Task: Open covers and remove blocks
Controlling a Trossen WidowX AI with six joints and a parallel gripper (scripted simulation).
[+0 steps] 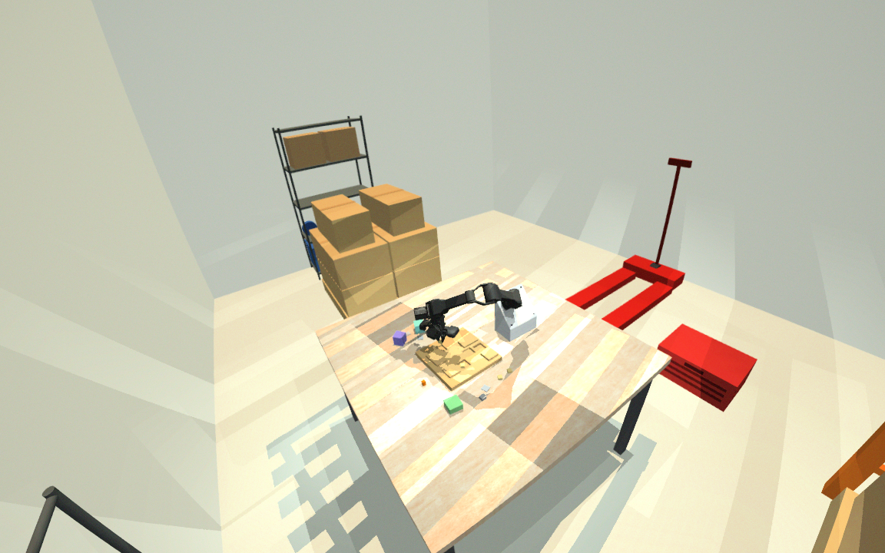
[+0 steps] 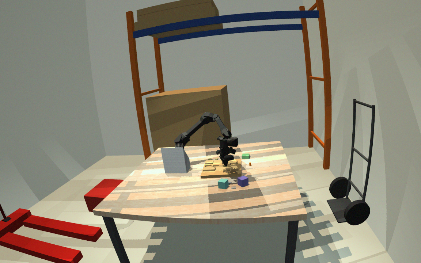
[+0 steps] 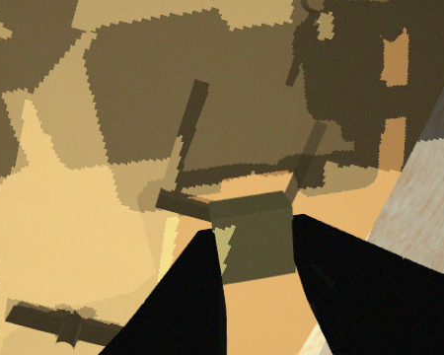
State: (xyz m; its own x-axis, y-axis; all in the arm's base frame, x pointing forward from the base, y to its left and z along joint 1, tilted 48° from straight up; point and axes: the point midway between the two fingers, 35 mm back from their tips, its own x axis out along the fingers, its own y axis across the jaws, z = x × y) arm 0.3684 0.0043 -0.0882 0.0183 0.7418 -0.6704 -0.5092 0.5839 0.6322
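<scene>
My gripper (image 1: 441, 339) (image 2: 226, 164) (image 3: 253, 237) is low over the puzzle board (image 1: 468, 372) (image 2: 218, 176) (image 3: 59, 247). It is shut on an olive block (image 3: 259, 247), which shows between the fingertips in the wrist view, over the edge of a well. How far the block is raised is hard to tell. A purple block (image 1: 399, 337) (image 2: 242, 181), a teal block (image 1: 417, 326) (image 2: 223, 183) and a green block (image 1: 453, 405) (image 2: 245, 156) rest on the table clear of the board. Shadows and small size hide how each cover stands.
A tiny orange piece (image 1: 422, 382) (image 2: 250, 164) lies beside the board. Small grey pieces (image 1: 482, 396) and small yellow pieces (image 1: 508, 369) lie on the table too. A flat grey piece (image 2: 233, 187) lies between the teal and purple blocks. The arm's pale base (image 1: 517, 325) (image 2: 174, 160) stands beside the board.
</scene>
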